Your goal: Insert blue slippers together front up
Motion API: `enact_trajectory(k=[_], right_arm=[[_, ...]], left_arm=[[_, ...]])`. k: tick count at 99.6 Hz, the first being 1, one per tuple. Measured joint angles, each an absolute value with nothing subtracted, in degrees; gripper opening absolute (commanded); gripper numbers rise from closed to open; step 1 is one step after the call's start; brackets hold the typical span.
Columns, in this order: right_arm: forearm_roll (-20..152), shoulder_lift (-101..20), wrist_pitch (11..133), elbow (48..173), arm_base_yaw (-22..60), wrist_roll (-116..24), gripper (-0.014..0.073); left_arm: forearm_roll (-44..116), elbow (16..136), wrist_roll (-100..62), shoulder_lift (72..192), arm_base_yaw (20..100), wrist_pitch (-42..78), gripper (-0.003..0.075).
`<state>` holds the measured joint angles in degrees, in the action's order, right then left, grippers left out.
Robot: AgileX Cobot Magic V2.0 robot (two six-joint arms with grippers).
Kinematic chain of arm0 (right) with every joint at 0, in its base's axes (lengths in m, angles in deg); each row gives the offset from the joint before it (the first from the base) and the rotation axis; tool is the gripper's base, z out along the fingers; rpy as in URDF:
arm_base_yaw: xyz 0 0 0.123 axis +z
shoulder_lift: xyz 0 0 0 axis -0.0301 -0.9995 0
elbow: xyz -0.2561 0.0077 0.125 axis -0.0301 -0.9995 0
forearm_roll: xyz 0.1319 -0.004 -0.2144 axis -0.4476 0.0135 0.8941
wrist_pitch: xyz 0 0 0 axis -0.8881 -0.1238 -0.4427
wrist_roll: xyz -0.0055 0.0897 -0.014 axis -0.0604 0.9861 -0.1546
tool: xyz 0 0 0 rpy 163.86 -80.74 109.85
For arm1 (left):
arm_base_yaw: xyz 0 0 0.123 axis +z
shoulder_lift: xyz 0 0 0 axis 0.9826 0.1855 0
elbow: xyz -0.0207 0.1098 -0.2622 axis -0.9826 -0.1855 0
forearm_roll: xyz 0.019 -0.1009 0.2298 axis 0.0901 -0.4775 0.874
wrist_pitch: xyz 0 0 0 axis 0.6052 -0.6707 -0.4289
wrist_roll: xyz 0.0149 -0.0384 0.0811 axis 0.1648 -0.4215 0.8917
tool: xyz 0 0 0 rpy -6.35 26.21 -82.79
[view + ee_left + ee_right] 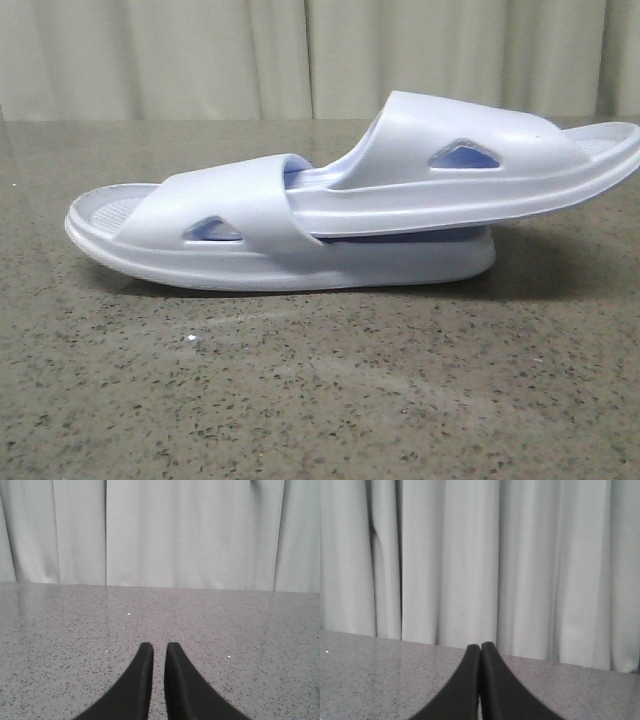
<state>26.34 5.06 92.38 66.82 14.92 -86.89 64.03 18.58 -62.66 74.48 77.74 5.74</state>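
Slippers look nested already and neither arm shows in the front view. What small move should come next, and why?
Probably none beyond holding both arms back. The upper slipper has one end tucked under the strap of the lower slipper, both sole-down. The left gripper and right gripper hold nothing and face only bare table and curtain.

The blue slippers (350,205) were a very pale blue-white all over, with a slightly deeper lavender-blue showing inside the triangular side cut-outs and under the straps. The table (300,400) was a mottled grey-brown stone pattern, flecked with small dark and light specks; in the wrist views it read as a cooler speckled grey. The curtain (300,55) at the far side was plain off-white, with soft grey shadow lines in its vertical folds. The left gripper (159,652) and the right gripper (480,652) had plain matte black fingers.
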Motion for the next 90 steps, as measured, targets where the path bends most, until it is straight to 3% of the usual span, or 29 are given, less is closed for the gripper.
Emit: enact_trajectory(k=[24, 40, 71, 90], right_arm=[[67.6, 5.1, 85.8, 66.0, 11.4, -46.5, -0.0107], [84.0, 5.8, 84.1, 61.7, 6.8, -25.0, -0.0107], [88.5, 16.0, 84.1, 50.1, 3.6, -16.9, -0.0106], [88.5, 18.7, 83.6, 49.6, 3.3, -16.0, -0.0107]], left_arm=[[64.0, 18.6, -62.7, 74.5, 77.7, 5.7, 0.0016], [64.0, 18.6, -62.7, 74.5, 77.7, 5.7, 0.0016], [64.0, 18.6, -62.7, 74.5, 77.7, 5.8, 0.0016], [64.0, 18.6, -62.7, 74.5, 77.7, 6.0, 0.0016]])
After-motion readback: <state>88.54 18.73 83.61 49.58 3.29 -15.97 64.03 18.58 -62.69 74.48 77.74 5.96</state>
